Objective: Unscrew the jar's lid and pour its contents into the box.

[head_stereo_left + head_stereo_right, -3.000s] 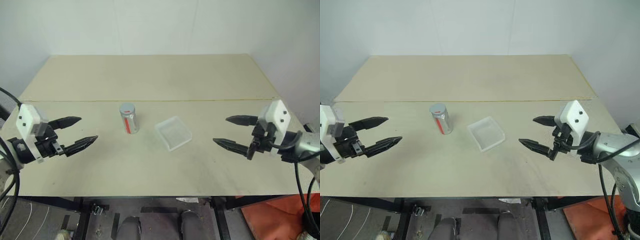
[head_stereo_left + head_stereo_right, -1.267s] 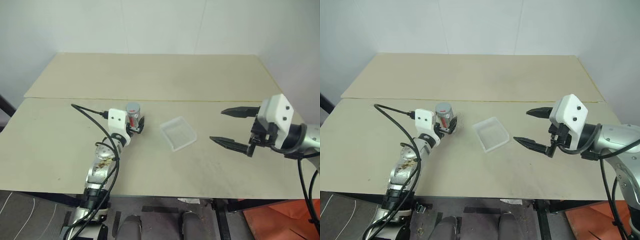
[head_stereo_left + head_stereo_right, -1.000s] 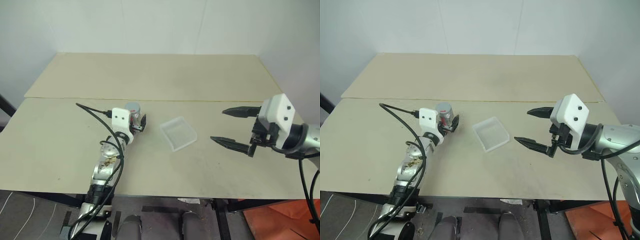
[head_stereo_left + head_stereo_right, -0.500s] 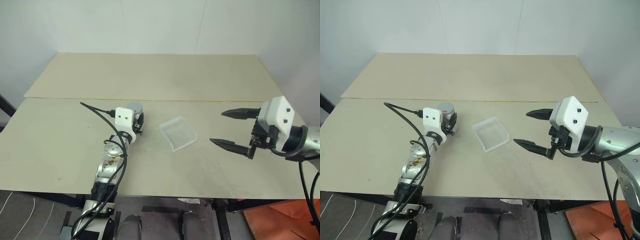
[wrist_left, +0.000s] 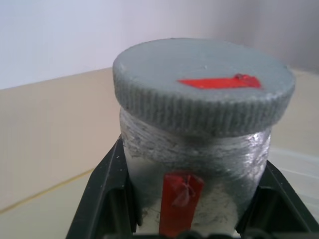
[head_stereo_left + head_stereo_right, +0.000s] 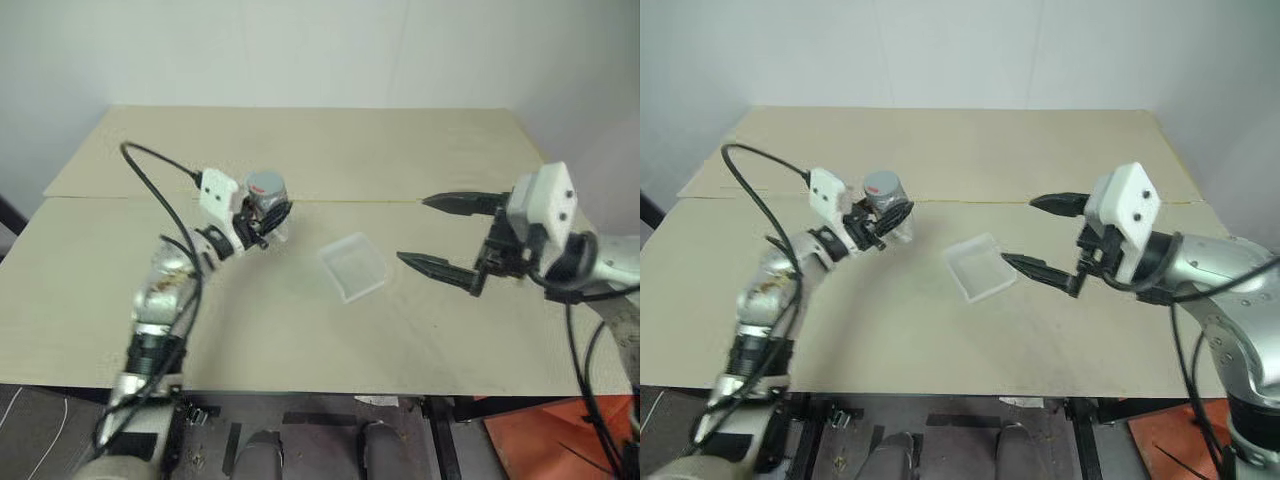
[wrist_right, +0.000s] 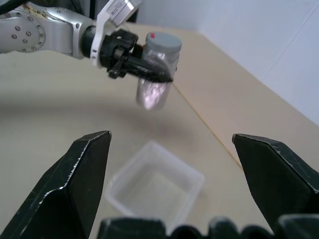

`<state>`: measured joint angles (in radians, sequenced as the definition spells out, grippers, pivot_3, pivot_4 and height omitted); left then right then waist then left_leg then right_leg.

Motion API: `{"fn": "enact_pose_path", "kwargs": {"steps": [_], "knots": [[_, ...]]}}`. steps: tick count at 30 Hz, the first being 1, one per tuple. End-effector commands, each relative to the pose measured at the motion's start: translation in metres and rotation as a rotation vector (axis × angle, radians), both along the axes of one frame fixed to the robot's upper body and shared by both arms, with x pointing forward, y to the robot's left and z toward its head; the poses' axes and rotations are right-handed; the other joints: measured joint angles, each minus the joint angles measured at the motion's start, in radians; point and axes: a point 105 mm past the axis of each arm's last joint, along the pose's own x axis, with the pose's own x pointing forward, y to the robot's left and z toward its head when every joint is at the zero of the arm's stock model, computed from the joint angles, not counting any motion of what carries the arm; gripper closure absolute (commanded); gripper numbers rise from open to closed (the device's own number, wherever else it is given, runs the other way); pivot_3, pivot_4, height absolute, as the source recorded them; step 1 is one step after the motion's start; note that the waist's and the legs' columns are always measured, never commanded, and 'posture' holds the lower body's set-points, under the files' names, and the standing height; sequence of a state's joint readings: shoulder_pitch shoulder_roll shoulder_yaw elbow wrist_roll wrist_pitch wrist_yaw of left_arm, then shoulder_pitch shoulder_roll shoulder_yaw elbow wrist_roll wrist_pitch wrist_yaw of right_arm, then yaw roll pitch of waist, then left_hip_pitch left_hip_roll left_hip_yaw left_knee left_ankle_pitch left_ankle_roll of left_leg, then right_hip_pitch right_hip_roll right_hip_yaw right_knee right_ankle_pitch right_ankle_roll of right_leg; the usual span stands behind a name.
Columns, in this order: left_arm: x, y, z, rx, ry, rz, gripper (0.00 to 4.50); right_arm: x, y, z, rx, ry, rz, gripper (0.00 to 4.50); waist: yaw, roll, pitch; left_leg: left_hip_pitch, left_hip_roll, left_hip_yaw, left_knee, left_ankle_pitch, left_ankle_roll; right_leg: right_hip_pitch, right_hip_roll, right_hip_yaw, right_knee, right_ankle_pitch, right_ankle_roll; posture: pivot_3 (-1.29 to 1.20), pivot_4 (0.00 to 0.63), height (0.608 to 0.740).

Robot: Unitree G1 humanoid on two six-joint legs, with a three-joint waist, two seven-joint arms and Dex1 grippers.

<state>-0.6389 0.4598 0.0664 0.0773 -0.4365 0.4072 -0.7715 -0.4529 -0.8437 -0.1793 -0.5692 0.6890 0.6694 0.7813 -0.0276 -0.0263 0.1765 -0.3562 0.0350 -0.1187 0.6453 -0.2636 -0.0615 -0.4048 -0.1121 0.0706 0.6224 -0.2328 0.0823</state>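
My left gripper (image 6: 268,213) is shut on the jar (image 6: 266,203) and holds it clear of the table, roughly upright. Its black fingers (image 5: 102,196) clamp the clear body on both sides of the red label stripe. The grey lid (image 5: 202,84), with a red mark on top, sits on the jar (image 7: 155,74). I cannot make out the contents through the jar's wall. The box (image 6: 353,266), a shallow clear tray, lies on the table to the right of the jar. My right gripper (image 6: 412,230) hangs open just right of the box, pointing left toward the jar, with nothing between its fingers.
The beige table (image 6: 300,330) has a seam (image 6: 400,203) running across behind the box. A white wall stands close behind the far edge. A black cable (image 6: 150,175) loops over my left arm.
The left gripper, open around the standing jar a second ago, has shut on it and raised it off the table. The right gripper has shifted left toward the box, still open.
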Motion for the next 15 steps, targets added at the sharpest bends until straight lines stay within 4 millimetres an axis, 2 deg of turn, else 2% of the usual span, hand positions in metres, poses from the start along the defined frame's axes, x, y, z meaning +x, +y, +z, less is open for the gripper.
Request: {"fn": "enact_pose_path", "kwargs": {"steps": [1, 7, 12, 15], "knots": [[-0.019, -0.012, 0.016, 0.021, -0.002, -0.268, 2.56, 0.007, 0.019, 0.015, 0.055, -0.002, 0.028, 0.0, -0.006, 0.0, 0.0, 0.0, 0.0, 0.0, 0.0, 0.0, 0.0, 0.0, 0.0, 0.0, 0.0, 0.0, 0.0, 0.0, 0.15, 0.74], [-0.02, -0.033, 0.019, 0.144, -0.004, -0.517, 2.56, 0.026, 0.053, 0.035, 0.118, 0.041, 0.074, 0.0, -0.013, 0.001, 0.001, -0.001, 0.0, -0.001, 0.0, 0.0, 0.0, -0.001, 0.0, -0.001, 0.0, 0.0, 0.0, 0.0, 0.15, 0.74], [-0.022, -0.054, 0.021, 0.164, -0.033, -0.633, 2.56, 0.03, 0.073, 0.039, 0.118, 0.052, 0.109, 0.0, -0.017, 0.001, 0.001, -0.006, 0.0, -0.002, 0.0, 0.0, 0.0, -0.005, 0.0, -0.002, 0.0, 0.0, 0.0, 0.0, 0.15, 0.74], [-0.024, -0.062, 0.021, 0.167, -0.05, -0.673, 2.56, 0.033, 0.079, 0.039, 0.118, 0.058, 0.107, 0.0, -0.023, 0.001, 0.001, -0.015, 0.0, -0.003, 0.001, 0.002, -0.002, -0.017, 0.0, -0.001, 0.006, 0.0, -0.001, 0.0, 0.15, 0.74]]}}
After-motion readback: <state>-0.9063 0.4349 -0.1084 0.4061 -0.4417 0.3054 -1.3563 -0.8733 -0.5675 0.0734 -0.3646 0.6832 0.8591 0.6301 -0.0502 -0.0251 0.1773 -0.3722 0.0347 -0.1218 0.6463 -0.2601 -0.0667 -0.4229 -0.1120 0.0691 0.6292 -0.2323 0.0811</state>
